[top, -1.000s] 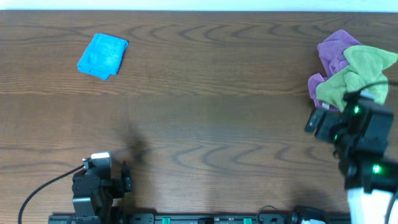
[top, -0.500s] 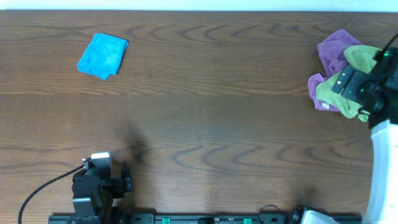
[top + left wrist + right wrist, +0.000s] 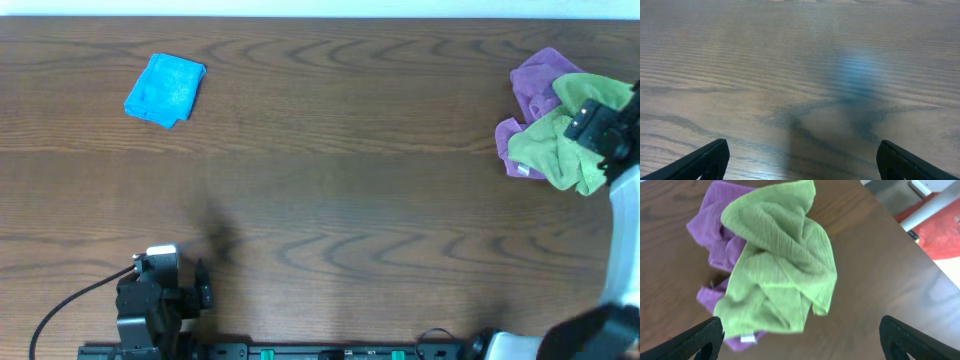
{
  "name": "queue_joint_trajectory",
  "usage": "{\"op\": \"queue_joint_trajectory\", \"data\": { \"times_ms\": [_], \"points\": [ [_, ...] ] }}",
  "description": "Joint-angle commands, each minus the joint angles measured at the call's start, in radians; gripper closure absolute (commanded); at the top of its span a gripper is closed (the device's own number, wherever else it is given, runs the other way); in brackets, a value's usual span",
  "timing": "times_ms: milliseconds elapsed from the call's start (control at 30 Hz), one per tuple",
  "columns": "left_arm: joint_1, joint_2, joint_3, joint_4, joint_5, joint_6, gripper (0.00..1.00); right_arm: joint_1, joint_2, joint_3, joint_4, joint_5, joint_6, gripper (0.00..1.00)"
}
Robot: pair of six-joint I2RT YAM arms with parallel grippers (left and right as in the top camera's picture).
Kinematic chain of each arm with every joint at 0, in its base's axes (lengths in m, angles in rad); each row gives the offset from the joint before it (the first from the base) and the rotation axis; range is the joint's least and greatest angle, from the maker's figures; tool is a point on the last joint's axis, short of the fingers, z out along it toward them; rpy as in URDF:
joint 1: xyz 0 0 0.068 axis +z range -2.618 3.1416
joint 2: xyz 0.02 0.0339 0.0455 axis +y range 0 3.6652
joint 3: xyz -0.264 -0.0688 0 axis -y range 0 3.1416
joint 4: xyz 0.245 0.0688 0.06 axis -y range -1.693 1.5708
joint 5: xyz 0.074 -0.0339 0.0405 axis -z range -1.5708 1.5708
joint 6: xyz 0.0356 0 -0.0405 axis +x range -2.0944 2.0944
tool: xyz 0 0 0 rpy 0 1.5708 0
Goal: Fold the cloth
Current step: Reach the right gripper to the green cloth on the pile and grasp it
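1. The cloth (image 3: 777,275), green and crumpled, lay at the far right end of the tabletop (image 3: 350,200), close to its edge. It was draped over a purple cloth (image 3: 715,235), touching it and covering much of it. No edge lay flat and no corner was squared, so by this evidence folding had not begun.

2. A small white tag (image 3: 746,339) showed at the lower edge of the heap. You could not tell from the wrist view which of the two cloths carried it.

3. Your right hand (image 3: 800,345) hung above the heap with its fingers spread wide and nothing between them. This placement suited a descent onto the cloth. Because the two cloths overlapped, a deep pinch risked lifting both. A grip on a free green edge, away from the purple, was the safer choice.

4. Your left hand (image 3: 800,162) was parked low at the near left of the tabletop, with its fingers also spread and empty. It was well apart from the cloth and could not assist from there.

5. A blue cloth (image 3: 165,90) lay alone at the far left, well apart from the heap. The wide bare middle of the tabletop offered room to spread the cloth.

6. No container, tray or bin was in view.
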Motion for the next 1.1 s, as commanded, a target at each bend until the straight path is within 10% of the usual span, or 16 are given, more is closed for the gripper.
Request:
{"op": "queue_joint_trajectory", "data": {
  "times_ms": [0,700,1067],
  "points": [
    [-0.005,-0.006,-0.006,-0.025,0.000,0.011,0.05,-0.013,0.073,0.016,0.038,-0.029,-0.039,0.01],
    [-0.005,-0.006,-0.006,-0.025,0.000,0.011,0.05,-0.013,0.422,0.016,0.247,-0.199,-0.037,0.24],
    [-0.005,-0.006,-0.006,-0.025,0.000,0.011,0.05,-0.011,0.413,0.018,0.283,-0.201,-0.038,0.64]
  ]
}}
